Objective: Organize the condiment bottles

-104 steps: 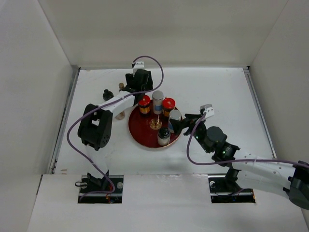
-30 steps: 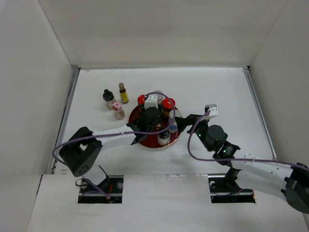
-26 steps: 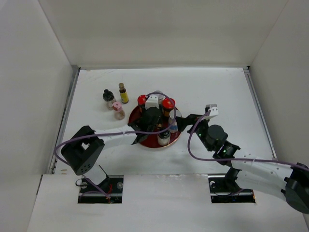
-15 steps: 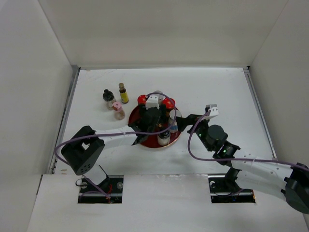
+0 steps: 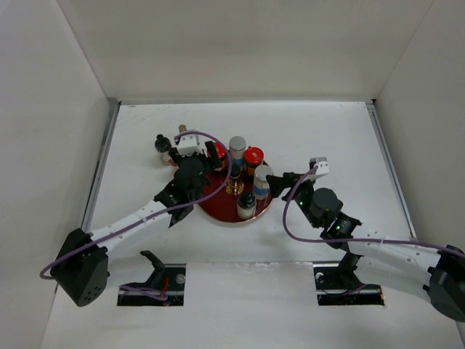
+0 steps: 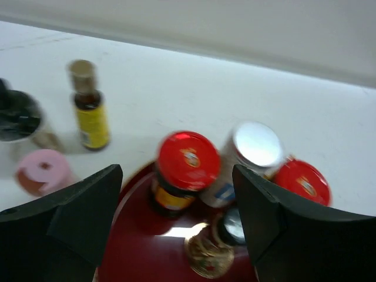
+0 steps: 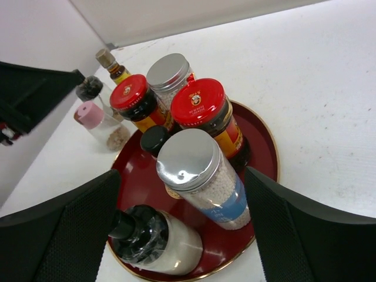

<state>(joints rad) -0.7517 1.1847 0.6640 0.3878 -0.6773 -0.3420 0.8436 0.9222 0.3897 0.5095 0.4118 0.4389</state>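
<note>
Several condiment bottles stand on the round dark-red tray [image 5: 218,207]: two red-capped jars [image 7: 202,106] [image 7: 136,94], a silver-capped shaker [image 7: 168,71] at the back, a small black-capped bottle [image 7: 155,140] in the middle, and a black-capped bottle of white grains [image 7: 150,238]. My right gripper [image 7: 181,176] is open just right of a second silver-capped shaker [image 7: 194,164]. My left gripper [image 6: 176,170] hangs open and empty over the tray's left rim. Off the tray stand a slim yellow bottle [image 6: 91,114], a pink-capped one [image 6: 42,170] and a black-capped one [image 6: 17,114].
White walls close the table [image 5: 327,131] in on three sides. The three loose bottles [image 5: 161,143] cluster just left of the tray, behind my left wrist. The left arm's purple cable [image 5: 225,163] loops over the tray's rear jars.
My left gripper has opened and drawn back to the left from over the tray, leaving a small black-capped bottle standing at its middle. The right arm has not visibly moved.
</note>
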